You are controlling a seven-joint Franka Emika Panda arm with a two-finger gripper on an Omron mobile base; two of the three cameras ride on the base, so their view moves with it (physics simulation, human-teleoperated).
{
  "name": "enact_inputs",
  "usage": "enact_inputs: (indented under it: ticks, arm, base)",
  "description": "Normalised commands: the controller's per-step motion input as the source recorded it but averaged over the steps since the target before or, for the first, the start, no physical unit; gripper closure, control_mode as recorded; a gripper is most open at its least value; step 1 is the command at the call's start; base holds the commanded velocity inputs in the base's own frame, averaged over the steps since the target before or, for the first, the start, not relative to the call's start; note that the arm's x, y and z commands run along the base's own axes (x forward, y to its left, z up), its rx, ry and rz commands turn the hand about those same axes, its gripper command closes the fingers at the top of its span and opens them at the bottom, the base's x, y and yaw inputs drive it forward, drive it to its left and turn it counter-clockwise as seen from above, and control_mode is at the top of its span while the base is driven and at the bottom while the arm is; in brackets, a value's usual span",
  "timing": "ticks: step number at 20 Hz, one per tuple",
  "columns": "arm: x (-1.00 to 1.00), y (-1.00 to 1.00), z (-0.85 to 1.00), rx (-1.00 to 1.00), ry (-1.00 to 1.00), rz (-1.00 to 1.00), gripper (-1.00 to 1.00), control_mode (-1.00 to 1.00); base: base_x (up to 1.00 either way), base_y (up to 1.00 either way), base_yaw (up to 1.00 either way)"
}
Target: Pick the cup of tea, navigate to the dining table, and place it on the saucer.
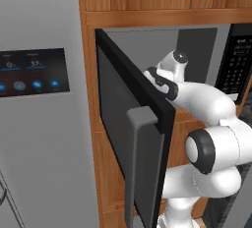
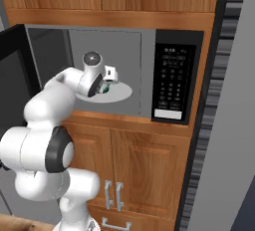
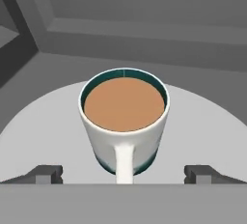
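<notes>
Your claw (image 3: 123, 174) spread wide, holding nothing; fingertips (image 3: 46, 174) flank cup of tea (image 3: 124, 121) on either side, apart from its wall. Cup stands upright on round pale turntable (image 3: 43, 131) inside microwave (image 2: 144, 70), handle toward your camera, brown tea near rim. Microwave door (image 1: 133, 138) swung open to left. Arm reaches into cavity; keypad panel (image 2: 173, 83) right of opening, wooden cabinets (image 2: 144, 170) below.
</notes>
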Motion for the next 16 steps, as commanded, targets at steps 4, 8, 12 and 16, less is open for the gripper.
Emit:
enact_inputs:
  ticks: [4,8,12,16]
  arm:
    - [0.16,0.00,-0.03,0.00,0.04,0.00,-1.00,-1.00]
    - [0.12,0.00,-0.15,0.00,0.05,0.00,-1.00,-1.00]
    - [0.06,0.01,-0.26,0.00,0.05,0.00,-1.00,-1.00]
    - [0.03,0.03,-0.19,0.00,0.05,0.00,1.00,-1.00]
  base:
    - [0.00,0.00,0.00]
    - [0.00,0.00,0.00]
    - [0.00,0.00,0.00]
    - [0.00,0.00,0.00]
